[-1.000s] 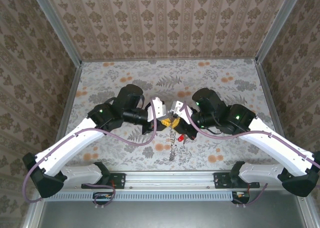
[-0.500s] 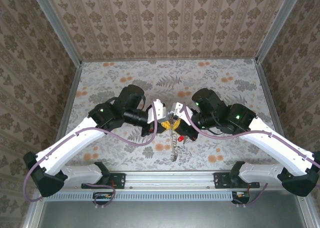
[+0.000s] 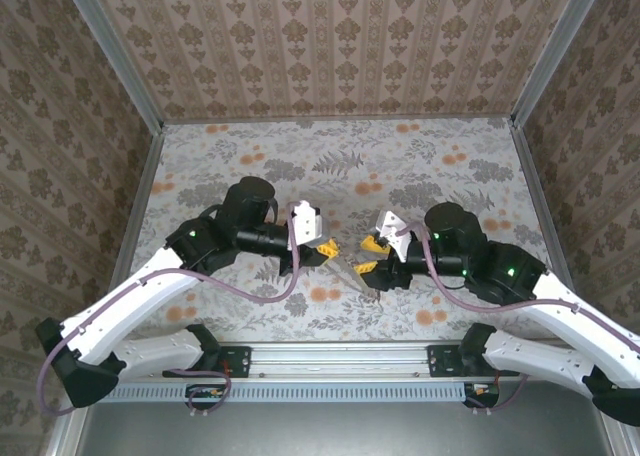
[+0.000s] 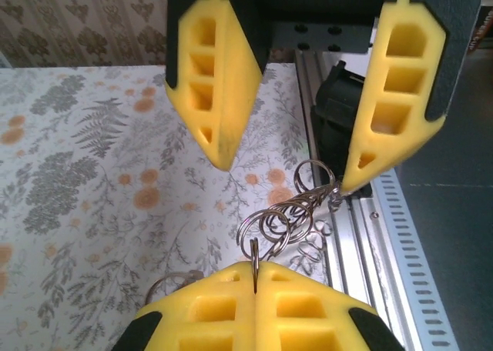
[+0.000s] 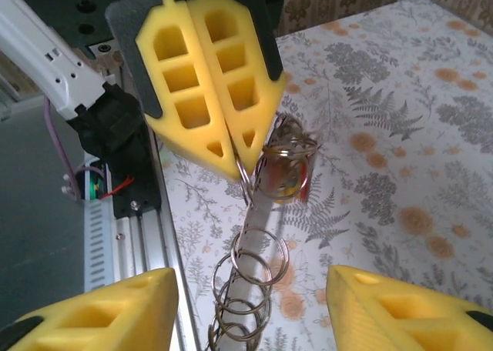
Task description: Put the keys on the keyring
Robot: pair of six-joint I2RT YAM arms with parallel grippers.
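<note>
L tool (image 4: 255, 272) nips keyring (image 4: 279, 222); R tool (image 3: 371, 256) spread.

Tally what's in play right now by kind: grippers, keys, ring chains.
Grippers: 2, left gripper shut on the ring chain, right gripper open
Keys: 2, red key and gold key
Ring chains: 1
Total: 5

No legible text (nor numbers)
</note>
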